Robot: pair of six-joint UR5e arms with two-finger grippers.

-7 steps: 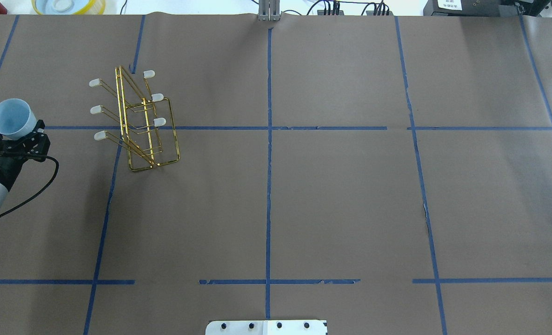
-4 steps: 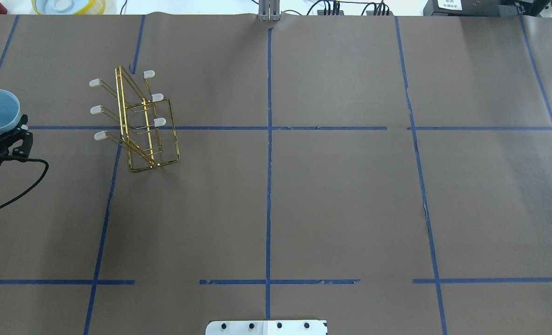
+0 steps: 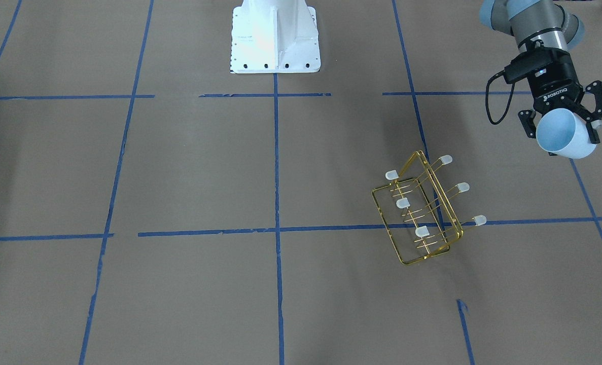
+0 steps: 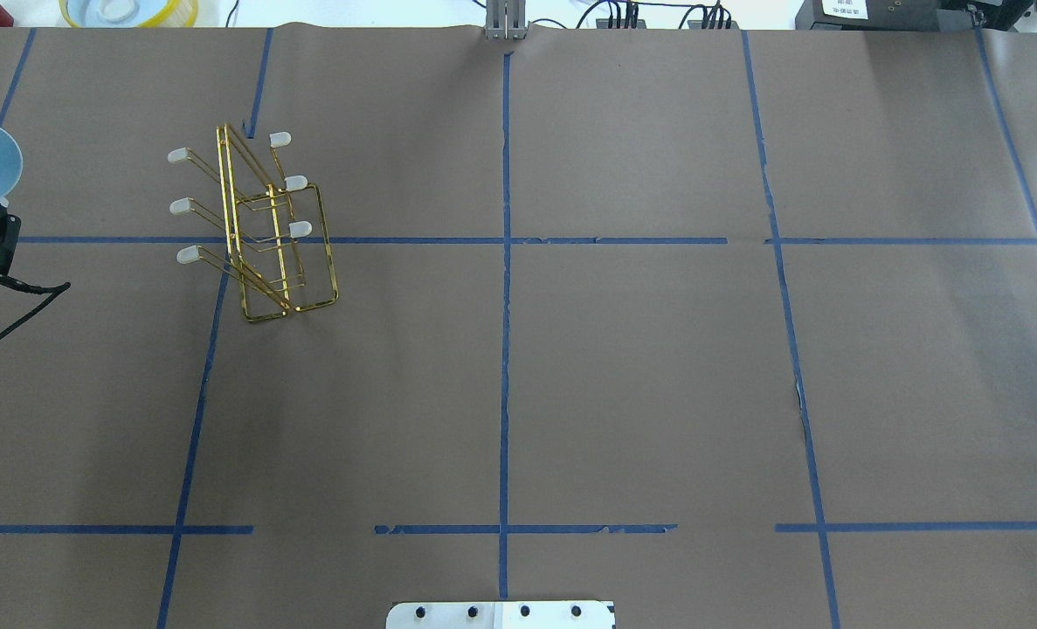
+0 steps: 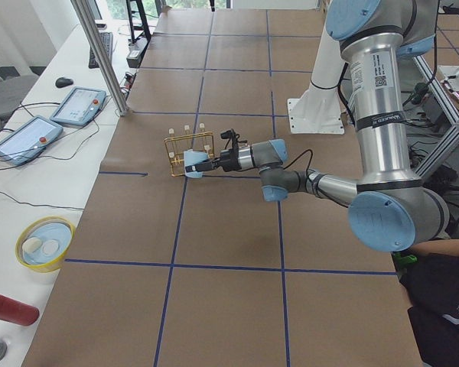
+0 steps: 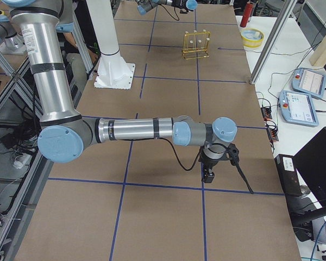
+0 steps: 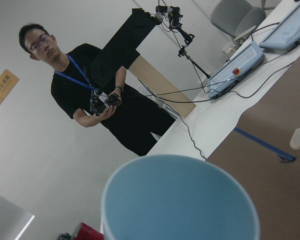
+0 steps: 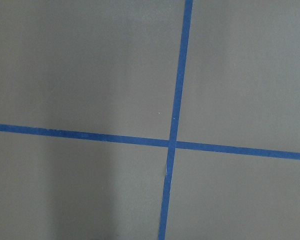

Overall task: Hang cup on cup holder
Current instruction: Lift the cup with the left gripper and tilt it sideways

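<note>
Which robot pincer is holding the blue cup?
The left pincer grips the cup, near the gold cup holder; the right pincer, far off, has no cup.

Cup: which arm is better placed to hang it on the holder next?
Left. The left gripper holds the cup, lifted near the cup holder. The right gripper hangs at the opposite end of the table, far from both.
</note>
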